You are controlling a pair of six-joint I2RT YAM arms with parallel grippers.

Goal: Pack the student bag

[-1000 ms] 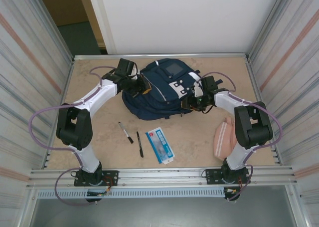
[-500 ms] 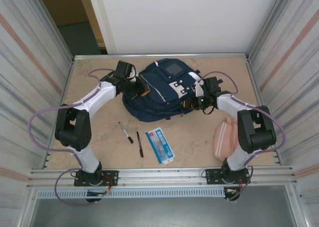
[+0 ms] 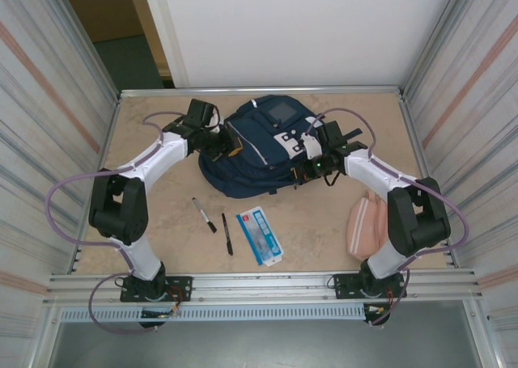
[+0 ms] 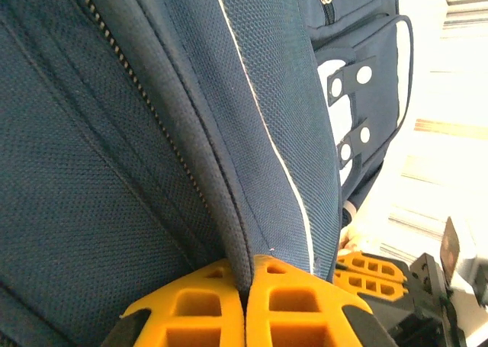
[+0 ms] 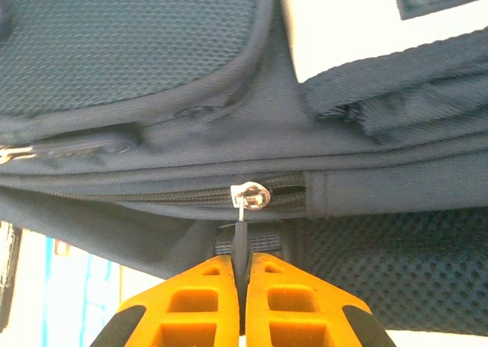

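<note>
Resting on beige tabletop (image 3: 316, 222): student bag (image 3: 251, 154); corrugated walls (image 3: 48, 101) flanking.

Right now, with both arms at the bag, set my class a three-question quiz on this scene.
1. True or false: the right pincer is shut on the zip pull of the navy backpack.
2. What does the left pincer pinch? A) a fold of the backpack's fabric B) its zip pull C) a water bottle
3. How many pens lie on the table?
Key: 1 true; 2 A; 3 two.
</note>
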